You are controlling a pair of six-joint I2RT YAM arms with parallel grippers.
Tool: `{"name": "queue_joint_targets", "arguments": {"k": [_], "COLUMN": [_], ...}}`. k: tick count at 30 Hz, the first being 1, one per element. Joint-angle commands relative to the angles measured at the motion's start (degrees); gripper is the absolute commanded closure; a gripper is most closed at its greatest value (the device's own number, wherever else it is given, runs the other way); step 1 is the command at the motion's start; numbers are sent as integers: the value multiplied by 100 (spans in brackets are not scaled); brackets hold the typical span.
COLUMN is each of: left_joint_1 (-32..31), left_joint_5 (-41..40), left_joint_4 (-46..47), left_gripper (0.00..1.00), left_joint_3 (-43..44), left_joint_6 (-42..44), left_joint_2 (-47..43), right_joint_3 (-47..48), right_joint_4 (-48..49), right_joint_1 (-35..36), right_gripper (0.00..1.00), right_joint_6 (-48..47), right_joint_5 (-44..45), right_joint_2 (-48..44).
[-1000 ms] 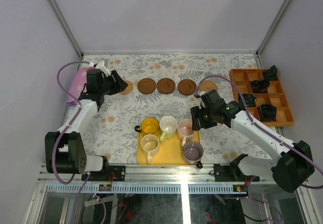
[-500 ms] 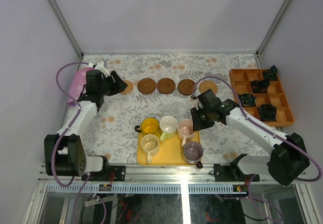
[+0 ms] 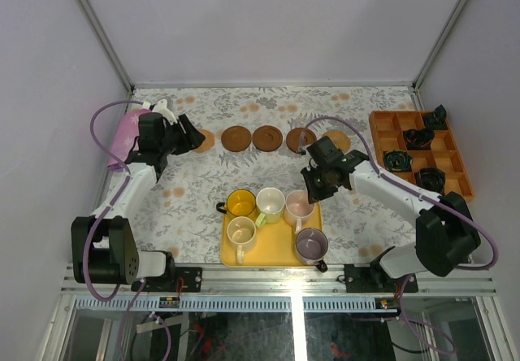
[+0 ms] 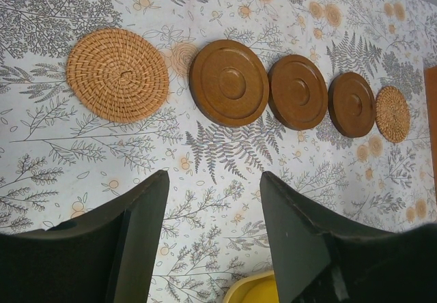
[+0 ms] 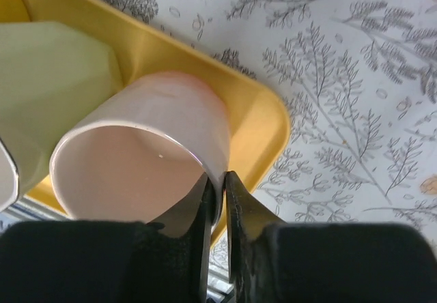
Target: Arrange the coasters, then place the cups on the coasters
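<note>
Right gripper point(image 5: 217, 180): jaws nearly together, pinching wall of pink cup point(image 5: 136, 173) at rim, 1 finger inside, 1 outside. Cup directly ahead of gripper, by corner of yellow tray point(image 5: 263, 108). Cream cup point(image 5: 61, 64) just beside it, to gripper's left.

Left gripper point(image 4: 212, 238): jaws about half apart, nothing between them, above floral table point(image 4: 82, 173). 5 coasters in row ahead, well apart from fingers: tan coaster point(image 4: 117, 75) ahead-left, 3 dark brown coasters point(image 4: 229, 82) close together ahead and ahead-right, second tan coaster point(image 4: 392, 114) farthest right.
</note>
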Motion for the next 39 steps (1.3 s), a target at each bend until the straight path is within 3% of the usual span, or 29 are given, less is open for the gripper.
{"name": "queue_joint_targets", "arguments": {"k": [1,7,12,19,22,25,39], "left_joint_1": [-46,-42,-40,-46,-40,-40,-39], "left_joint_5": [-106,-138,-138,-153,-145,-155,-49], "left_joint_4": [61,23,1,31,41,45,22], "left_gripper": [44,44,43,43,43,43,43], "left_joint_3": [-22,15,24,31,55,54,74], "left_joint_6": [121,152,155,149,145,148,120], "left_joint_2": [-49,-52,-30,41,64,62,166], "right_joint_3": [448,800,1058,1132,1134,1165,649], "right_joint_4": [421,779,774,505,460,369,-716], "right_joint_1": [66,66,79,111,136,158,190], "right_gripper": [87,88,100,99,76,65,39], "right_joint_6": [-322,-521,-525,-715,-782,-689,-297], "right_joint_5": [175,489,702,736,712,713,573], "right_joint_2": [248,547,687,530,442,310,-1135]}}
